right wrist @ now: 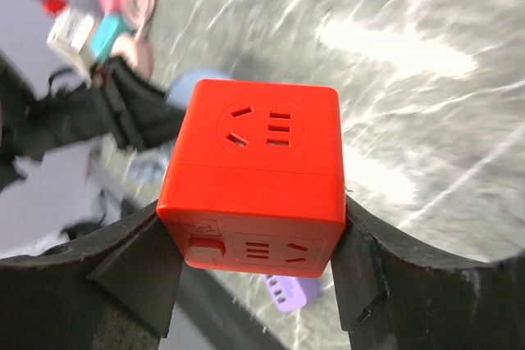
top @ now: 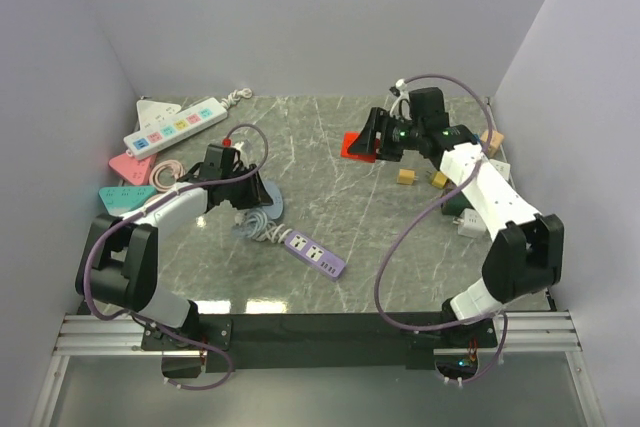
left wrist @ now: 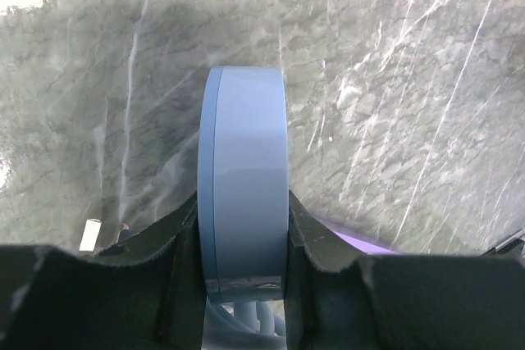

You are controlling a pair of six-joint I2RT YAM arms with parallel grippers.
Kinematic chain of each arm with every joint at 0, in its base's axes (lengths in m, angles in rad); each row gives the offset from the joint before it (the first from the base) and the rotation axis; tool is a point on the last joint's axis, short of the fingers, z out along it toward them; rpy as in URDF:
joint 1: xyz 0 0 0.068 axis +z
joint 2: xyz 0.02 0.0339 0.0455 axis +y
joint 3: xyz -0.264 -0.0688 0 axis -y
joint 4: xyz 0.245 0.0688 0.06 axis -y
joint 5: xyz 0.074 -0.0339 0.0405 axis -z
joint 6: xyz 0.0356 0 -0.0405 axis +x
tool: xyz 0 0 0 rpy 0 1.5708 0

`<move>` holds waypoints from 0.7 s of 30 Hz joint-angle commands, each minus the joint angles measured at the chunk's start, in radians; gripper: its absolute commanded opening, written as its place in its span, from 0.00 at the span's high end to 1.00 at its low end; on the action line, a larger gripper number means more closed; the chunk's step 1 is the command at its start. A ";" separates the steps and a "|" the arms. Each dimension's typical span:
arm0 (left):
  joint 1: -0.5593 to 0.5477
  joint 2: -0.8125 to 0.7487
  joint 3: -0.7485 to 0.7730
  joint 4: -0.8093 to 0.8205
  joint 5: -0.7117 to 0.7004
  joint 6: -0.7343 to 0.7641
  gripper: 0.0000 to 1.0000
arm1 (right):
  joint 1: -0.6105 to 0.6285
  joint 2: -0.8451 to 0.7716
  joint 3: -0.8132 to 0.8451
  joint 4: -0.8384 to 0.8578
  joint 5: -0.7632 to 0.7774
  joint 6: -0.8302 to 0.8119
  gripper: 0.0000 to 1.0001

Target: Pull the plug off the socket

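The lilac power strip (top: 315,253) lies flat at centre front, its grey-white braided cord (top: 258,229) bunched at its left end. I see no plug in its outlets. My left gripper (top: 243,180) is shut on a pale blue disc-shaped piece (top: 264,194) just left of the strip. In the left wrist view the gripper (left wrist: 244,206) clamps the disc (left wrist: 244,170) edge-on, with a corner of the lilac strip (left wrist: 367,243) behind. My right gripper (top: 374,137) is shut on a red cube socket (top: 356,147); in the right wrist view the gripper (right wrist: 256,217) holds the cube (right wrist: 256,174) above the lilac strip (right wrist: 289,292).
A long white strip with coloured buttons (top: 176,124), a pink strip (top: 128,162), a teal strip (top: 124,198) and a coiled pink cord (top: 166,175) lie at the left. Small tan adapters (top: 407,177) and a white adapter (top: 467,226) lie at the right. Walls enclose three sides.
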 commanded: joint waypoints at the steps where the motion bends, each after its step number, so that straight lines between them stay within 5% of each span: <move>1: -0.003 -0.022 0.012 0.036 -0.003 -0.023 0.99 | 0.029 -0.035 0.023 -0.041 0.184 0.019 1.00; 6: -0.003 -0.038 0.044 0.045 0.013 -0.038 0.99 | -0.054 0.026 0.040 -0.179 0.527 0.126 1.00; 21: 0.037 -0.074 0.007 0.140 0.042 -0.107 0.99 | -0.215 0.177 -0.052 -0.216 0.696 0.286 1.00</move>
